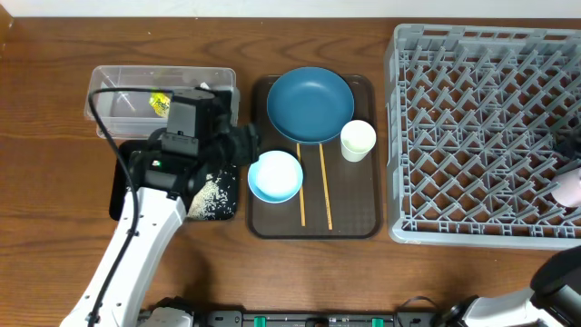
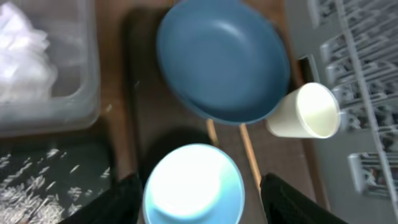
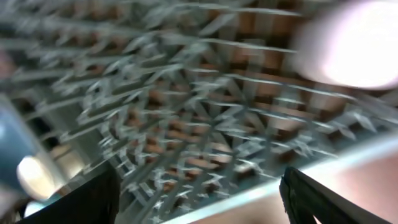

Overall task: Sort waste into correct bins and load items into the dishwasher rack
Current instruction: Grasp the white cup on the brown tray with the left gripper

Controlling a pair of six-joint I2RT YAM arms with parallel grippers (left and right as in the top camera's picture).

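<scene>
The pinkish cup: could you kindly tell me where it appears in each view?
Overhead: pinkish cup at the far right edge, within the dishwasher rack.
Left wrist: not in view.
Right wrist: blurred pale shape, upper right.
Shared landmark: the dishwasher rack, in all three views.

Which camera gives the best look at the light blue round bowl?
Overhead: the light blue round bowl shows whole, sitting on the brown tray. The left wrist view shows it larger, but cropped at the bottom edge. The right wrist view is blurred; no bowl can be made out there.
</scene>
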